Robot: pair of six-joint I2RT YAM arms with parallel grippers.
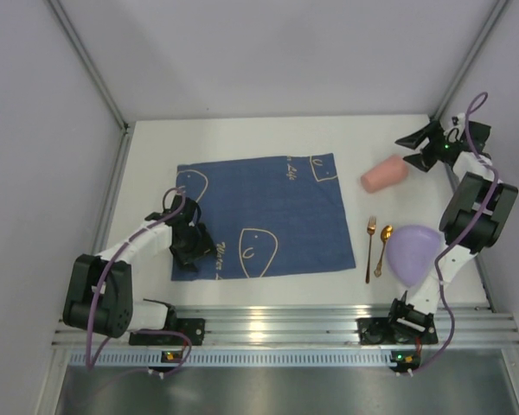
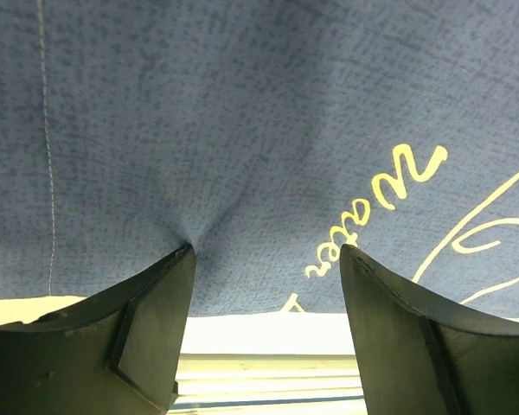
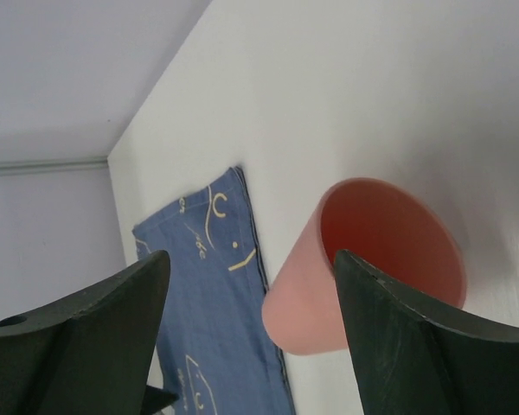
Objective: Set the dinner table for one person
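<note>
From above, I see the plain white rectangular dinner table (image 1: pixel 242 143) filling the cell floor. A dark blue cloth placemat (image 1: pixel 259 216) lies mid-table, with my left gripper (image 1: pixel 190 246) at its near left corner. A pink plastic cup (image 1: pixel 383 174) lies on its side near my right gripper (image 1: pixel 426 149). A gold fork (image 1: pixel 370 246), gold spoon (image 1: pixel 383 249) and lilac plate (image 1: pixel 413 251) sit beside the right arm.

Left wrist: jaws wide, and the cloth puckers at one fingertip.

Right wrist: jaws wide, with the cup's mouth facing me, ungripped.

One tabletop (image 1: pixel 242 138), one blue placemat (image 1: pixel 259 216), one pink cup (image 1: pixel 383 174), one lilac plate (image 1: pixel 413 251). One gold fork (image 1: pixel 370 246), one gold spoon (image 1: pixel 383 249).
</note>
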